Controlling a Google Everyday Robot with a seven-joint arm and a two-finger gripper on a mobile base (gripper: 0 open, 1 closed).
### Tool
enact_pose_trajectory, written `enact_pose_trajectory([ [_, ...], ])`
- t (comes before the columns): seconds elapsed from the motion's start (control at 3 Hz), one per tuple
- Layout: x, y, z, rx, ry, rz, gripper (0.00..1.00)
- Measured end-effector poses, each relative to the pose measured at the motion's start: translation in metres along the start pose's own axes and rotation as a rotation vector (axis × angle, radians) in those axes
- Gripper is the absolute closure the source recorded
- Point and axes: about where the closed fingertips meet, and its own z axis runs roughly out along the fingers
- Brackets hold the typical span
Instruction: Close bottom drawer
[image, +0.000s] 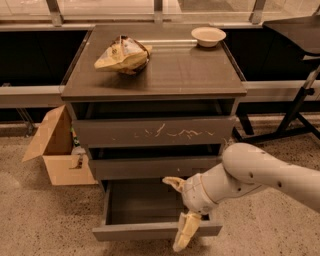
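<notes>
The bottom drawer (131, 231) is the lowest of three dark grey-brown drawers in the cabinet (155, 80). It stands pulled out, and its shallow inside looks empty. My gripper (180, 209) hangs over the drawer's right half, just behind the plain front panel. It is open, with one cream finger (173, 183) up near the middle drawer (150, 166) and the other finger (185, 233) down across the bottom drawer's front. The white arm comes in from the right.
The scratched top drawer (155, 131) sits slightly out. A crumpled chip bag (122, 54) and a white bowl (208, 35) are on the cabinet top. An open cardboard box (57, 150) stands on the floor at the left. A black stand's legs (295, 115) are at the right.
</notes>
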Motion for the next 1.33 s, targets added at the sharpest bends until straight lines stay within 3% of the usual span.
enact_pose_trajectory([
  [0.67, 0.01, 0.002, 0.021, -0.028, -0.022, 0.005, 0.0],
  [1.0, 0.038, 0.006, 0.068, -0.089, -0.037, -0.025, 0.0],
  [1.33, 0.078, 0.012, 0.134, -0.166, -0.051, -0.041, 0.0],
])
